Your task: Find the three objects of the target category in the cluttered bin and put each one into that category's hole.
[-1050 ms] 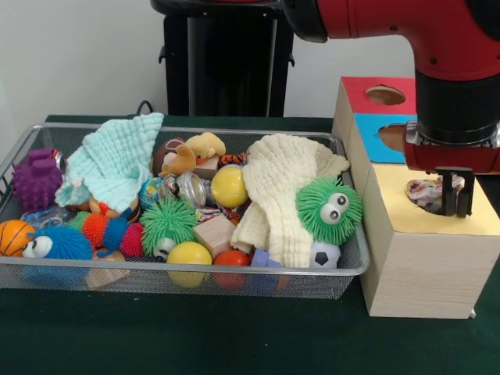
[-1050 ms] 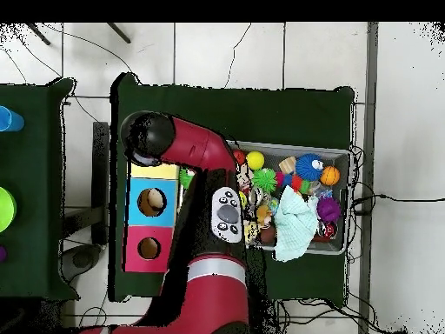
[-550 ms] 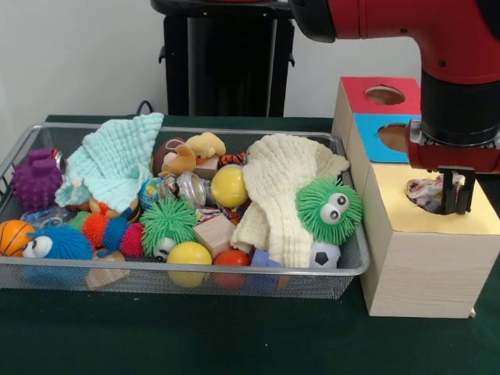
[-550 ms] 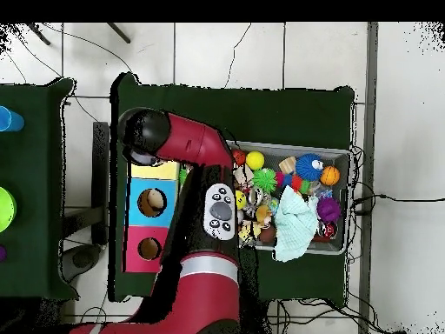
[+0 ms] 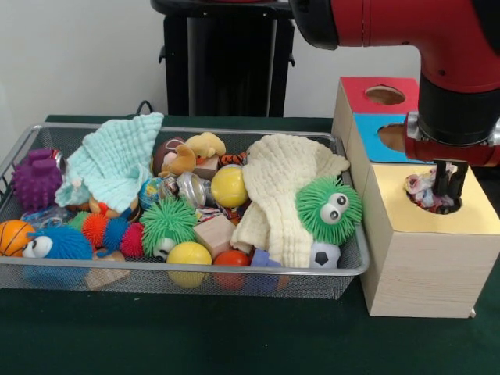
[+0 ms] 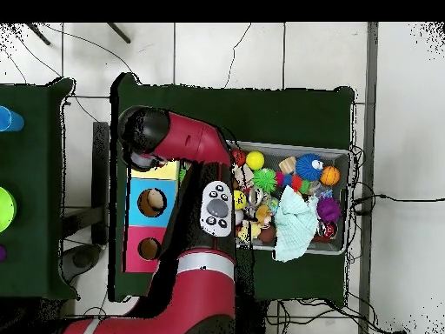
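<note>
A wooden box stands right of the wire bin (image 5: 351,269), with a yellow top (image 5: 469,223), a blue section (image 5: 373,129) and a red section (image 5: 363,87), each with a round hole. My gripper (image 5: 446,187) reaches down into the yellow hole. A crumpled pink-and-white object (image 5: 422,191) sits in that hole, just left of the gripper and touching it. Whether the gripper holds it is not visible. In the overhead view the arm (image 6: 187,143) covers the gripper and most of the yellow section (image 6: 161,170).
The bin holds two cloths, mint (image 5: 117,160) and cream (image 5: 285,191), spiky balls in green (image 5: 330,209), purple (image 5: 35,178) and blue (image 5: 58,244), yellow balls (image 5: 229,186), a small soccer ball (image 5: 324,255) and wooden blocks (image 5: 215,234). Green cloth covers the table (image 5: 195,336).
The gripper has shifted slightly left and away from the front camera over the yellow hole. The crumpled object has stayed in the hole, nudged a bit left.
</note>
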Robot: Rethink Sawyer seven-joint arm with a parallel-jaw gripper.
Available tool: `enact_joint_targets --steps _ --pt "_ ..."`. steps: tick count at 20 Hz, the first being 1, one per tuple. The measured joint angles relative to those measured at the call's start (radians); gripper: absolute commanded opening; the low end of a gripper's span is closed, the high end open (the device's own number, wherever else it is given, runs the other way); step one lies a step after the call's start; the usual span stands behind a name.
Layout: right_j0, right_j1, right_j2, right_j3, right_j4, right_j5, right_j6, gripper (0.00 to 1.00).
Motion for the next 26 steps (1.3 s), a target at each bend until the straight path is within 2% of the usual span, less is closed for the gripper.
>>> enact_joint_targets --steps 10,18,26 --pt "0.013 0.025 -0.024 -0.036 -0.004 0.017 0.0 0.0" --pt "0.034 0.113 -0.057 -0.068 -0.009 0.011 0.0 0.0" --pt "0.045 0.124 -0.073 -0.087 -0.008 0.01 0.0 0.0"
